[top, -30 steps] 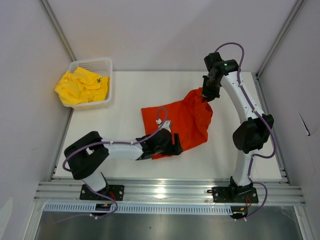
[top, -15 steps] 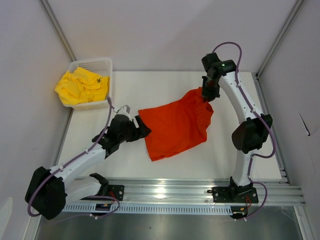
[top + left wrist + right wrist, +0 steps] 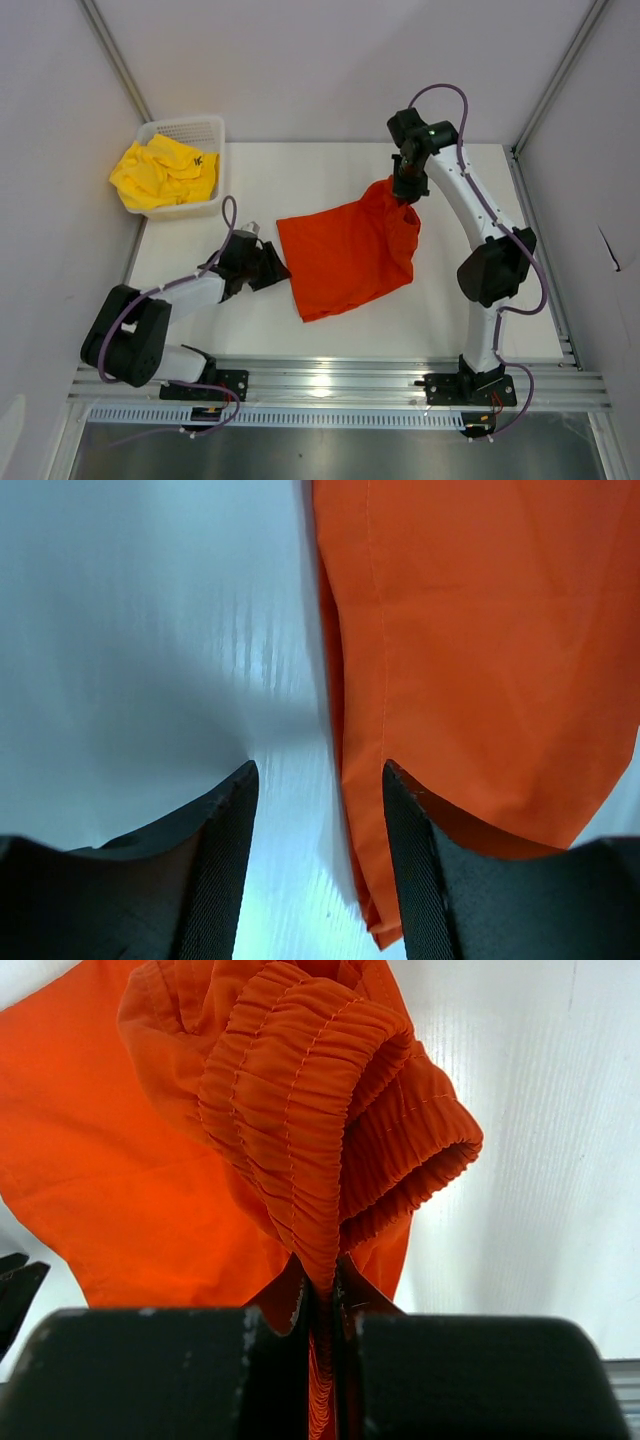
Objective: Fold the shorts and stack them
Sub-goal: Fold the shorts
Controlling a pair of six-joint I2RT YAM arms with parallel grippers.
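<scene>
1. Two shorts are in view. The orange-red shorts (image 3: 345, 255), one of them, lie spread near the middle of the table (image 3: 300, 175). Their 1 o'clock corner is raised off the surface.
2. The yellow shorts (image 3: 160, 172), the other one, lie crumpled in the basket and spill over its 9 o'clock rim. A small black logo shows on their 3 o'clock side.
3. There is one white mesh basket (image 3: 195, 125), at the table's 10 o'clock corner, well apart from the orange-red shorts.
4. There are two arms, each with one gripper. The right gripper (image 3: 322, 1295) is at 1 o'clock of the orange-red shorts. Its jaws are clamped together on the gathered elastic waistband, which bunches in thick folds just beyond the fingers.
5. The left gripper (image 3: 318, 775) sits low at about 8 o'clock of the orange-red shorts. Its jaws stand apart, with bare table and the stitched edge of the cloth in the gap. The cloth runs on under one finger, and I cannot tell whether that finger touches it.
</scene>
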